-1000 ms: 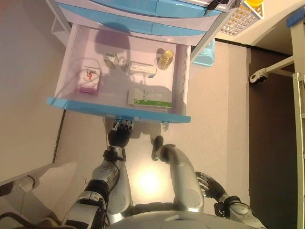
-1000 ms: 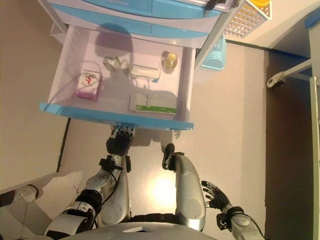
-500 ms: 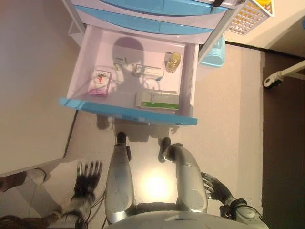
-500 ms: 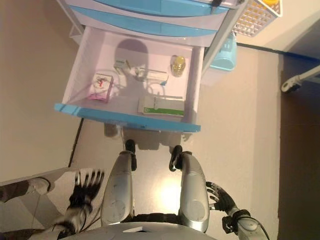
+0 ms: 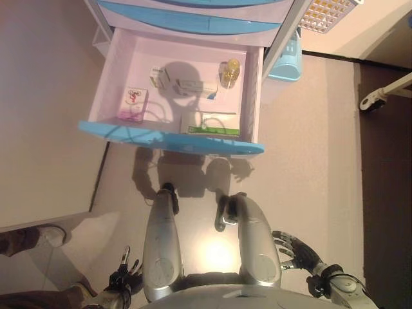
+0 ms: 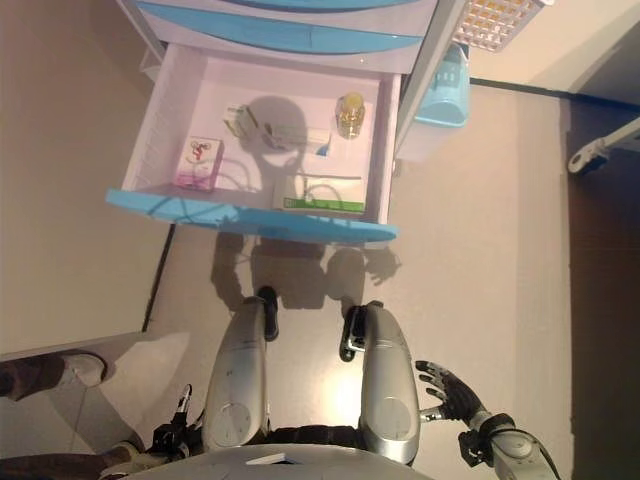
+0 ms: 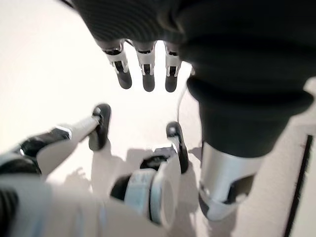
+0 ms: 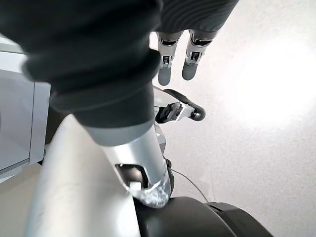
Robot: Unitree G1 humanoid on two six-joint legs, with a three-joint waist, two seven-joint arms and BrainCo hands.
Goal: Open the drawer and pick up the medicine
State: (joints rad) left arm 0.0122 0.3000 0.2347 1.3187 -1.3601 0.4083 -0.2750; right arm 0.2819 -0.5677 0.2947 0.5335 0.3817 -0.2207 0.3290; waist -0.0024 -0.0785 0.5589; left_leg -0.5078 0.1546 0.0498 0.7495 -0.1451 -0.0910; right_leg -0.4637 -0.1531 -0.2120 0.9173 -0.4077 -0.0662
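- White and green flat medicine box (image 5: 210,123) lies in the pulled-out white drawer with blue front (image 5: 168,138), near its front right.
- Left hand (image 5: 123,280) low at side, fingers (image 7: 148,74) straight, empty.
- Right hand (image 6: 447,392) low, fingers relaxed, empty.

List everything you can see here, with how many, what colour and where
Drawer: one, white with blue front, pulled open.
Pink box: one, drawer's left side.
Green and white box: one, front right of drawer.
White box: one, middle back.
Small packet: one, pale, back left.
Yellow bottle: one, back right corner.
Light blue basket: one, floor right of cabinet.
Person's shoe: one, lower left.
Left hand: open, low by floor.
Right hand: open, lower right.
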